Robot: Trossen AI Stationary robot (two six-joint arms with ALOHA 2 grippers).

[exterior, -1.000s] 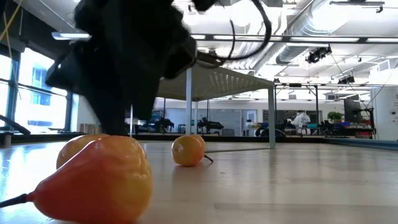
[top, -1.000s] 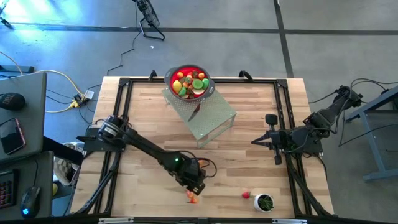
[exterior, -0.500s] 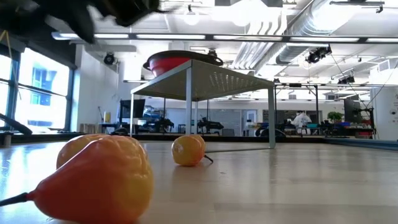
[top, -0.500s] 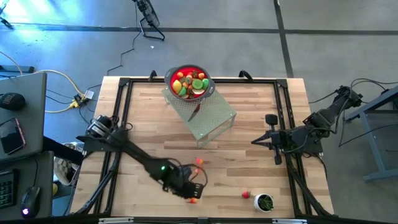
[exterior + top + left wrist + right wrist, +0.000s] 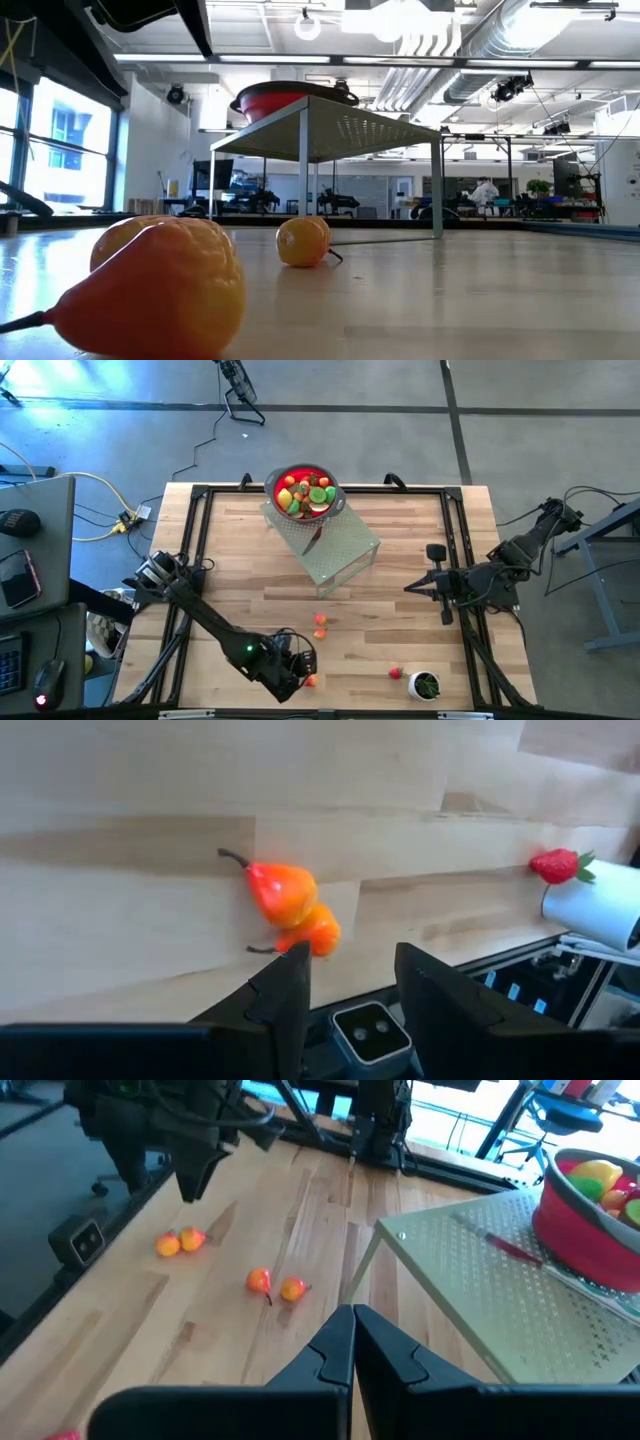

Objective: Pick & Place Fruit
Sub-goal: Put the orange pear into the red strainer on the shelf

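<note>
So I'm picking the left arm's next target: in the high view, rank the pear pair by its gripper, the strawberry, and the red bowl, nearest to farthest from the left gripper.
From the left gripper:
1. Pear pair, right beside it at the table's near edge.
2. Strawberry, farther right, beside the white cup.
3. Red bowl, on the mesh stand at the far edge.

2 black jointed arms; left arm [image 5: 215,628] shows green indicator light; thin black cable loops beside left claw [image 5: 297,672].

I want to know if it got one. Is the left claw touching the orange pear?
Apart. The left wrist view shows the open left claw above the orange pear.
</note>
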